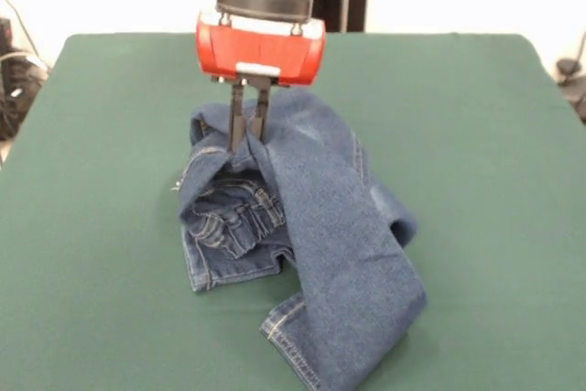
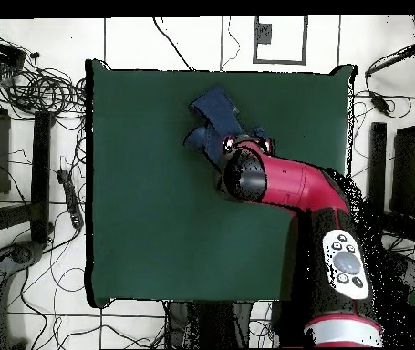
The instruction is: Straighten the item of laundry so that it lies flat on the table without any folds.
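Denim nearest me first: one leg of the jeans (image 1: 339, 263) drapes down and forward from the tool (image 1: 248, 139), its pale-stitched hem resting on the green counter (image 1: 101, 135). Behind it, below the tool, the gathered waistband and the rest sit bunched in folds. Higher up, the tool's fingers are drawn narrow, pinching a peak of cloth so it tents upward (seen from above, the arm hides most of this). I'd judge this the lifting-and-spreading step; next, draw the pinched part outward, away from the bunch, then lower it.
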`<state>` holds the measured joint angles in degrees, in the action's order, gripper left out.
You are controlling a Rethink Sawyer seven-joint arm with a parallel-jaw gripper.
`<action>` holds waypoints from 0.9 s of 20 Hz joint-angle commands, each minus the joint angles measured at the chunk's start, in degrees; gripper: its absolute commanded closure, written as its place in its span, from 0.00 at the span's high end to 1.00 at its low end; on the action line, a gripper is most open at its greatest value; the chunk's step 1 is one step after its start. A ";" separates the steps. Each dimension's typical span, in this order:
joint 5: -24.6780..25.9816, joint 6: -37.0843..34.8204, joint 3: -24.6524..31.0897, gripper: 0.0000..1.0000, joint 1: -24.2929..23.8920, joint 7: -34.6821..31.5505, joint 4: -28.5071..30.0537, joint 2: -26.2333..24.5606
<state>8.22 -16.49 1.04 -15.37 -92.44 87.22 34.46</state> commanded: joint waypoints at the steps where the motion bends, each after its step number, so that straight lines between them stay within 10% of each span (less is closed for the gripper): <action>1: -0.54 -0.16 8.36 0.00 4.87 -6.65 1.73 -6.93; 18: -26.87 -3.53 -9.01 0.00 29.89 -35.36 7.17 -6.69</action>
<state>-9.43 -15.94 -6.09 8.97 -102.51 87.59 27.60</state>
